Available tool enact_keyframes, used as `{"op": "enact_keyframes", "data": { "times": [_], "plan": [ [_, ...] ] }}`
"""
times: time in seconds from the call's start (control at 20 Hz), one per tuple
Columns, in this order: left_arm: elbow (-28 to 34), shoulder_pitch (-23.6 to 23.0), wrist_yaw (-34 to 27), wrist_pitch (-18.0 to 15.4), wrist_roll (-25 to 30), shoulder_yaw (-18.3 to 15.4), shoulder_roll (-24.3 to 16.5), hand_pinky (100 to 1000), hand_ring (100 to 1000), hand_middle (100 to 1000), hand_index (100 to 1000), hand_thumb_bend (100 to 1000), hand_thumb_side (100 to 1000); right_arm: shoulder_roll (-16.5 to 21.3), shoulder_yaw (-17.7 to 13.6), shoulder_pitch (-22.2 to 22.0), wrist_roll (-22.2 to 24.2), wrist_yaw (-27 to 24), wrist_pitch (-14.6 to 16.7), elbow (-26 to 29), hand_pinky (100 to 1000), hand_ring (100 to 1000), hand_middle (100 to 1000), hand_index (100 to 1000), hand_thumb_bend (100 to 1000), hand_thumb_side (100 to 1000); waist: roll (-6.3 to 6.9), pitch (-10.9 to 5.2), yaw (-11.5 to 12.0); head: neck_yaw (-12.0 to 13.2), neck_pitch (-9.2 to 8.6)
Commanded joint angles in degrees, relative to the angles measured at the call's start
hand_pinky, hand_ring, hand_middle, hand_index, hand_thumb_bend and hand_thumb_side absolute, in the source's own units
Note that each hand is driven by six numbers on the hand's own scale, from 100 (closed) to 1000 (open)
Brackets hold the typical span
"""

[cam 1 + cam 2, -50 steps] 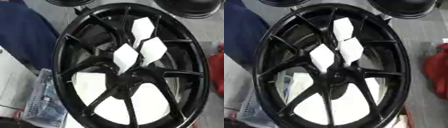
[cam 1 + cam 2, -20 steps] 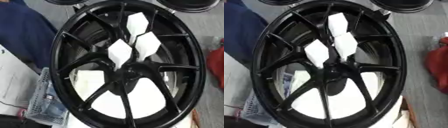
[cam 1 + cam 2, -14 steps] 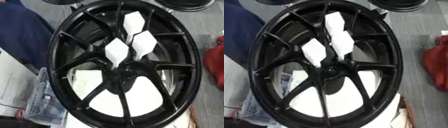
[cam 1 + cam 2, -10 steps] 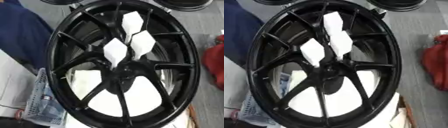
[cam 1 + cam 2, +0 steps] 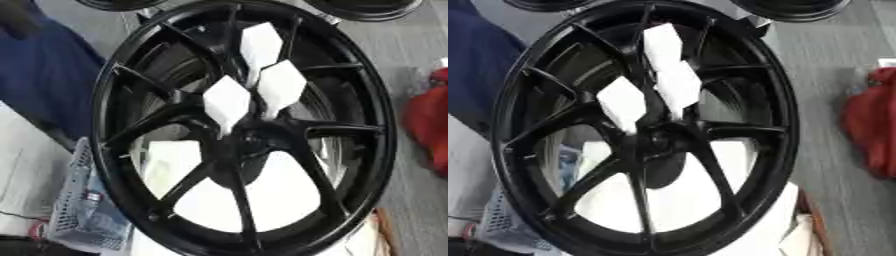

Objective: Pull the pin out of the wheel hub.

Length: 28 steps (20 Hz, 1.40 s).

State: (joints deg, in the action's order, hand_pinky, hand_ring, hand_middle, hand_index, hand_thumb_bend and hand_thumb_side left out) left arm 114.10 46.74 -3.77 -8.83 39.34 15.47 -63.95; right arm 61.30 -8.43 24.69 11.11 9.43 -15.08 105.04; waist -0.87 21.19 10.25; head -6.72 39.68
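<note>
With neither hand in my view, so no telling how their fingers stood, the black wheel hub (image 5: 245,145) filled the frame with white pieces (image 5: 226,100) near its centre, and I judged reaching in still came first.

Basket (image 5: 83,215): I note a grey perforated plastic basket at near left, holding items I cannot identify.
Dark blue fabric (image 5: 44,75): lies at far left, running from the top edge down toward the basket.
Red object (image 5: 872,130): sits at the right edge on the grey floor (image 5: 833,75); soft in outline, I cannot tell what it is.
Black round objects (image 5: 363,7): two show at the far edge, one left, one right, both cut off by the frame.
White surface (image 5: 22,170): pale area at near left, beside the basket.
Brown edge (image 5: 385,235): thin strip at near right.
</note>
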Motion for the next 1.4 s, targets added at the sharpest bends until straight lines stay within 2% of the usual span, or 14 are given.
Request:
{"op": "enact_keyframes", "data": {
  "times": [0.05,0.25,0.45,1.0,1.2,1.4],
  "plan": [
    [0.49,3.89,-0.02,2.02,4.84,2.30,0.98,808,733,742,855,283,764,2.14,-0.43,0.67,0.25,0.13,0.15,0.11,850,747,713,788,100,486,0.13,-1.88,-0.02,0.06,0.26],
    [0.49,8.78,1.34,6.31,11.45,5.57,4.01,813,746,752,862,296,769,2.02,-0.49,0.62,0.13,-0.08,0.31,-0.18,851,747,714,789,100,481,0.21,-2.14,0.19,-0.16,0.49],
    [0.25,11.92,2.18,8.55,12.56,8.69,6.10,815,747,754,862,300,759,2.02,-0.27,0.64,0.24,-0.10,0.38,-0.31,850,745,713,789,100,483,0.33,-2.33,0.22,-0.25,0.65],
    [-6.09,21.24,2.01,9.45,12.63,14.98,14.12,813,740,753,865,310,762,1.38,0.22,0.76,0.39,-0.15,0.48,-1.04,851,743,711,788,100,483,0.44,-2.73,-0.07,0.25,0.68],
    [-8.65,23.20,2.62,9.27,12.63,16.65,16.96,813,738,754,871,297,758,1.07,0.49,1.06,0.51,-0.34,0.66,-1.24,852,742,710,788,100,470,0.55,-2.73,-0.61,0.57,0.62],
    [-10.77,23.97,3.22,9.13,12.63,17.53,18.70,812,738,760,882,339,752,0.80,0.62,1.27,0.48,-0.49,0.81,-1.34,852,741,710,788,100,484,0.68,-2.58,-1.01,0.79,0.41]
  ]
}}
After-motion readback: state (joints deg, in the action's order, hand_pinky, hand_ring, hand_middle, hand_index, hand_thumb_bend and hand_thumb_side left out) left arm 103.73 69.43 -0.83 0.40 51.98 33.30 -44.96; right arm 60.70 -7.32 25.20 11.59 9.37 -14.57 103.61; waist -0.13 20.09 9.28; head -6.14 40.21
